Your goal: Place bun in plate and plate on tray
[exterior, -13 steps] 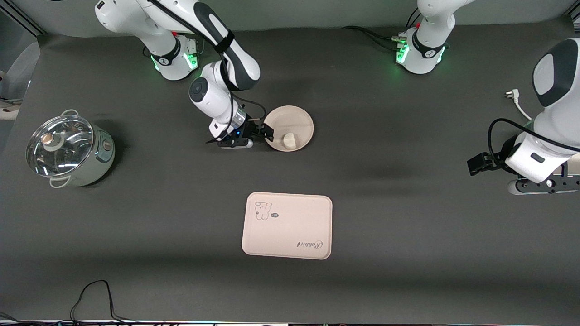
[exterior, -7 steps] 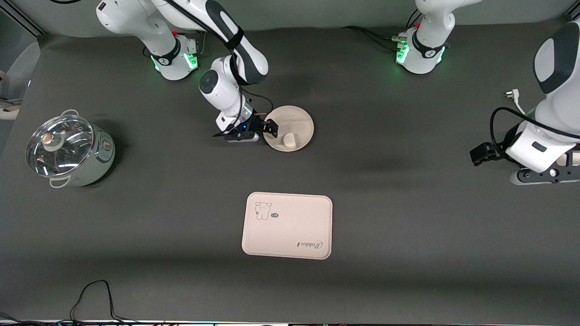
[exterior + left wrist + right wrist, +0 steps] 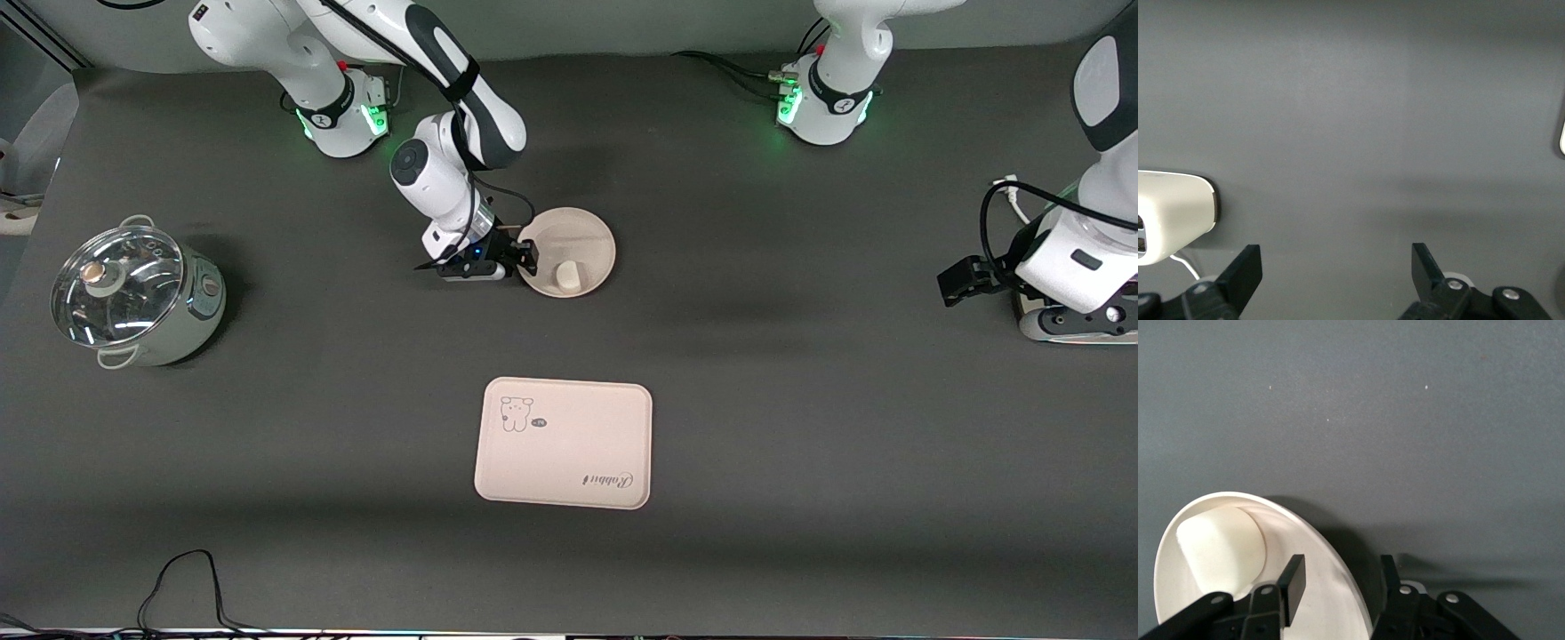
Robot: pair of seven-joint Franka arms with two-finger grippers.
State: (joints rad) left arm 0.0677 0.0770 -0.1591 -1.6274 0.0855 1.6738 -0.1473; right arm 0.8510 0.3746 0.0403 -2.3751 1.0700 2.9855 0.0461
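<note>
the bun [image 3: 564, 276] already lies in the plate [image 3: 582, 233], so the plate-to-tray step is in hand: the right gripper [image 3: 524, 258] has its fingers [image 3: 1292, 579] half-open astride the plate's rim, not yet clamped. next it must pinch the rim and carry the plate level to the tray [image 3: 564, 443], nearer the front camera on the bench. the left gripper [image 3: 1337, 270] waits wide open and empty over the left arm's end.

Dark table [image 3: 800, 427], plate [image 3: 587, 233], tray [image 3: 569, 462], pot [image 3: 133, 298]

Two glossy white arms, dark grey joint bands, green-lit bases, black cables, black jaws.

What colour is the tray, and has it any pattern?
Cream-pink tray, with a small bear drawing and "Rabbit" script; front view shows it best.
</note>
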